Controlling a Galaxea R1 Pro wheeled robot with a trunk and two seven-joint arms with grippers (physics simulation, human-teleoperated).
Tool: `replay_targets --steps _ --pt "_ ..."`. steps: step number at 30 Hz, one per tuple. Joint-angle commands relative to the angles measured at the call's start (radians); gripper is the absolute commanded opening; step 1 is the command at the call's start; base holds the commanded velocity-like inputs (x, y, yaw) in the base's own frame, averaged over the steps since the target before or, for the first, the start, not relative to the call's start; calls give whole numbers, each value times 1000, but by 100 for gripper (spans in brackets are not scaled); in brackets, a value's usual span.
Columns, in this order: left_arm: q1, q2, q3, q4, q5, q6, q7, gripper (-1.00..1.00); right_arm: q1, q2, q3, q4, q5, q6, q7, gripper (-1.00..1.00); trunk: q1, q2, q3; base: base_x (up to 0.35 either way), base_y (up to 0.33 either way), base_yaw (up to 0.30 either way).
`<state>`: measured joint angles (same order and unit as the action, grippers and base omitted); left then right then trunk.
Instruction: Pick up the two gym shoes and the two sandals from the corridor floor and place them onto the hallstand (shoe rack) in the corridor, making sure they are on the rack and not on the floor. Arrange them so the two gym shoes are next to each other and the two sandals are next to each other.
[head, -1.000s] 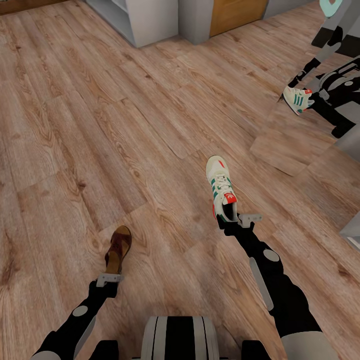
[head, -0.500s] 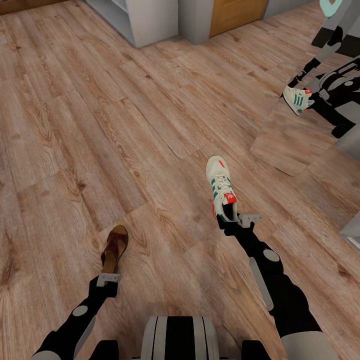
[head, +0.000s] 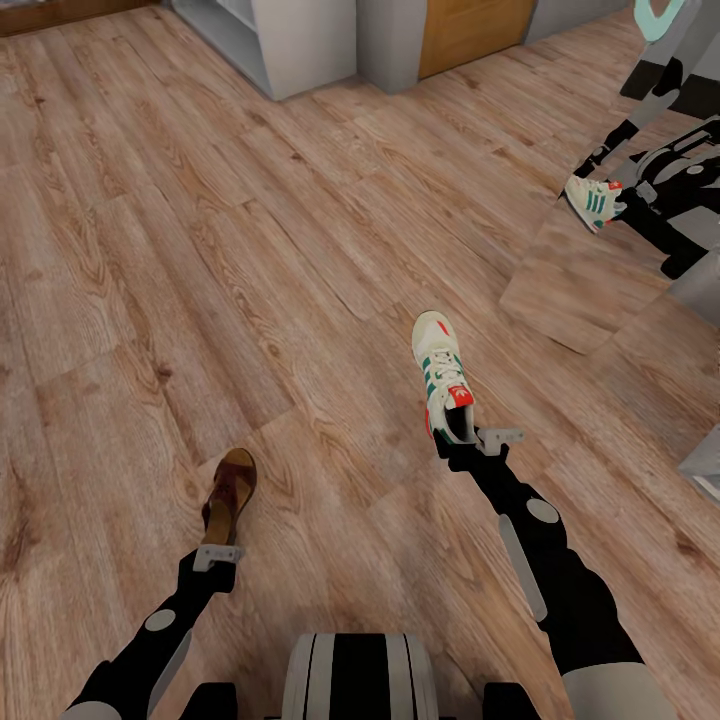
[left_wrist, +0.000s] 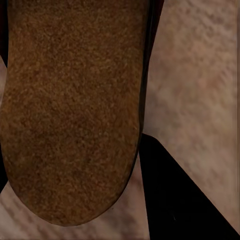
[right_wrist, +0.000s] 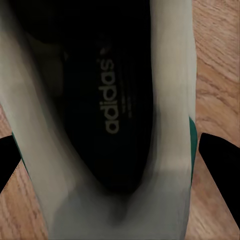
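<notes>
Open corridor floor (head: 250, 250) ahead and left; grey unit (head: 290, 40) far ahead, mirror (head: 640, 150) blocks the right.

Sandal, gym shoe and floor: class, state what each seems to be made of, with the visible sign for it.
Sandal: apparently brown leather, with a matt, grainy, suede-like or cork-like surface close up.
Gym shoe: pale, smooth upper, leather or synthetic, with green stripes, laces and a dark printed insole.
Floor: wood-grain planks with knots, either wood or laminate.
</notes>
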<state>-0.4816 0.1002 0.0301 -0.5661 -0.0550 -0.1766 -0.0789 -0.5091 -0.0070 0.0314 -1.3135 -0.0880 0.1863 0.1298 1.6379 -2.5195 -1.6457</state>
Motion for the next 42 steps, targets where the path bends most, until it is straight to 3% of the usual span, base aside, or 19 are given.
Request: replay_targets --steps 1,42 --pt "0 0 4 0 -10 -3 -5 -100 0 -1 1 -1 -9 5 1 -100 -1 0 4 0 0 0" --pt "0 -3 4 -1 -9 -3 -6 -100 3 -2 2 -30 -9 3 2 -100 -19 10 162 0 0 0"
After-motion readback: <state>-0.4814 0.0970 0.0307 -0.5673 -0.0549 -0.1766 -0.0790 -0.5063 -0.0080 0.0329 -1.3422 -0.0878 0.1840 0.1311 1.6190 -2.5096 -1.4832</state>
